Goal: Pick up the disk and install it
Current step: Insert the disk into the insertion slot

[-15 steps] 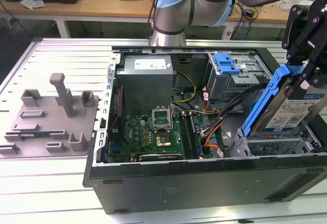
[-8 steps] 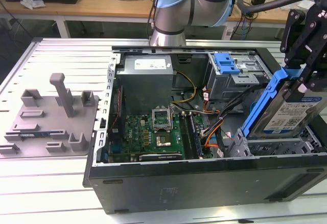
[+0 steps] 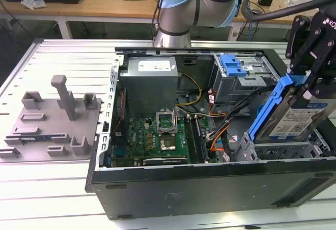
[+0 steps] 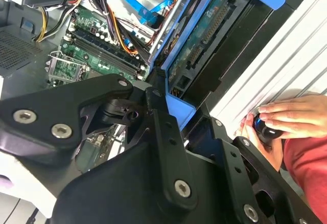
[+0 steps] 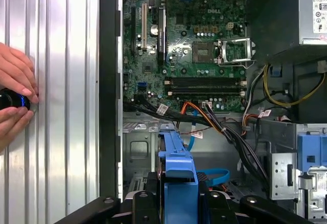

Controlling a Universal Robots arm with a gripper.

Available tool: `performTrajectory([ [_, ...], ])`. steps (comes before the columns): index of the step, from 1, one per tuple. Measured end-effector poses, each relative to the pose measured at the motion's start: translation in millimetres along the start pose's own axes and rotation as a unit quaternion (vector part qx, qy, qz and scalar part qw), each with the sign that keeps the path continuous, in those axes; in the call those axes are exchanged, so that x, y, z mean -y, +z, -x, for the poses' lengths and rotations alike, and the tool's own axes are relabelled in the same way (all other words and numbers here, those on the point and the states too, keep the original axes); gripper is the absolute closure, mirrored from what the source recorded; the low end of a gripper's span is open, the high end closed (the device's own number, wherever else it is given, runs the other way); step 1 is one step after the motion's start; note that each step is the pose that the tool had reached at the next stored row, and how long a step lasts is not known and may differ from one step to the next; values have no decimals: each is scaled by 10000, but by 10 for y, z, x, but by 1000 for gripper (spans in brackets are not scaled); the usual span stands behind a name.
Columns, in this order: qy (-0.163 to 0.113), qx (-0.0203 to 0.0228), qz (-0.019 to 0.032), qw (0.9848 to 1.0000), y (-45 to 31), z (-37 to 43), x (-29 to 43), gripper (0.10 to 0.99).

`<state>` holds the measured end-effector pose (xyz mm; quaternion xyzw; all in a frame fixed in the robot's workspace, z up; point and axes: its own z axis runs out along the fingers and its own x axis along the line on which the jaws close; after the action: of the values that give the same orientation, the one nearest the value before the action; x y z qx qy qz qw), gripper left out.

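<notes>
exterior view: you'll find the pincer (image 3: pixel 308 80) clamped on the disk (image 3: pixel 296 117), holding it tilted just above the drive cage (image 3: pixel 315 147) of the open computer case (image 3: pixel 210 188), at the exterior view's right.

second wrist view: the disk's blue bracket (image 4: pixel 180 110) sits gripped in the pincer. a hand (image 4: pixel 291 114) holds a small dark knob (image 4: pixel 266 128) on the ribbed worktop (image 4: pixel 286 55).

first wrist view: the blue bracket hangs over the case, near the motherboard (image 5: pixel 189 45).

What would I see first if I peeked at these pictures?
Probably the bright blue-framed disk, held tilted in the robot's black hand at the exterior view's right, over a corner of the open computer case. Next, the green circuit board lying inside the case. In both wrist views, a person's fingers rest on a small dark knob on the ribbed table beside the case.
</notes>
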<state>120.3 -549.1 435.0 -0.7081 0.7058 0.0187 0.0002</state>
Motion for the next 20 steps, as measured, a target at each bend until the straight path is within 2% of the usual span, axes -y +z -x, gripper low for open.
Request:
performTrajectory([
  [13, 0, 0, 0, 10000, 161, -4, 2, 718],
  [20, 0, 0, 0, 10000, 276, -7, 2, 718],
])
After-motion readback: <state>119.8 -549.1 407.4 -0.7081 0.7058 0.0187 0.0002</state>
